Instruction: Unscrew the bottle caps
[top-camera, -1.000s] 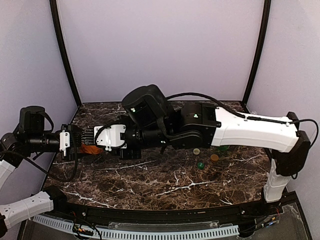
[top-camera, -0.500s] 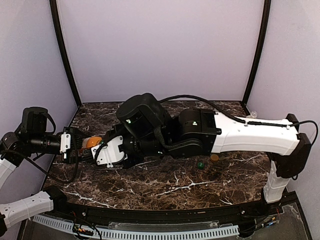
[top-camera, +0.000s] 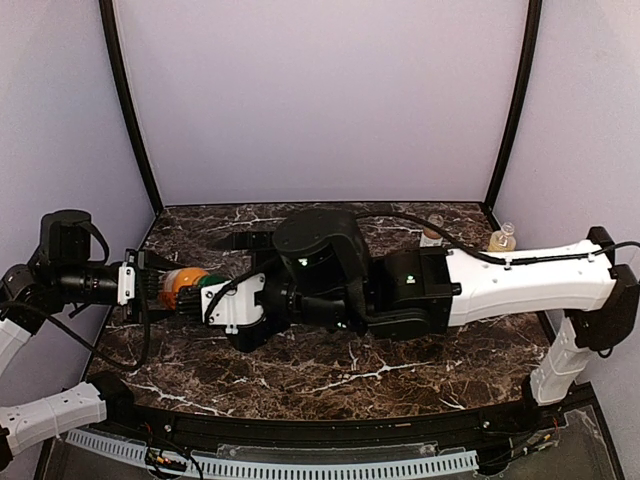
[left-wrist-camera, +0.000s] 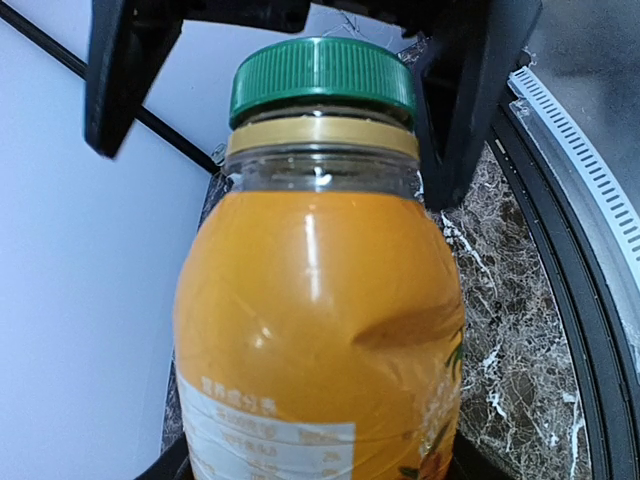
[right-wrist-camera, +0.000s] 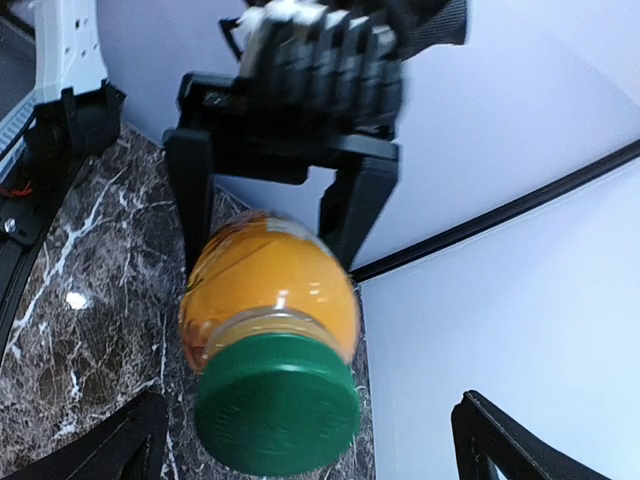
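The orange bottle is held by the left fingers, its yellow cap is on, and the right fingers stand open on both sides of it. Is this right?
Not quite: the cap is green, not yellow, as the left wrist view shows. The left fingers do hold the orange bottle, and the right fingers stand open beside the cap.

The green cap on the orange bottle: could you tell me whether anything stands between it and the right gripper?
Nothing visible does. The right gripper has its jaws open on either side of the green cap, with clear gaps, while the left gripper holds the orange bottle by its body.
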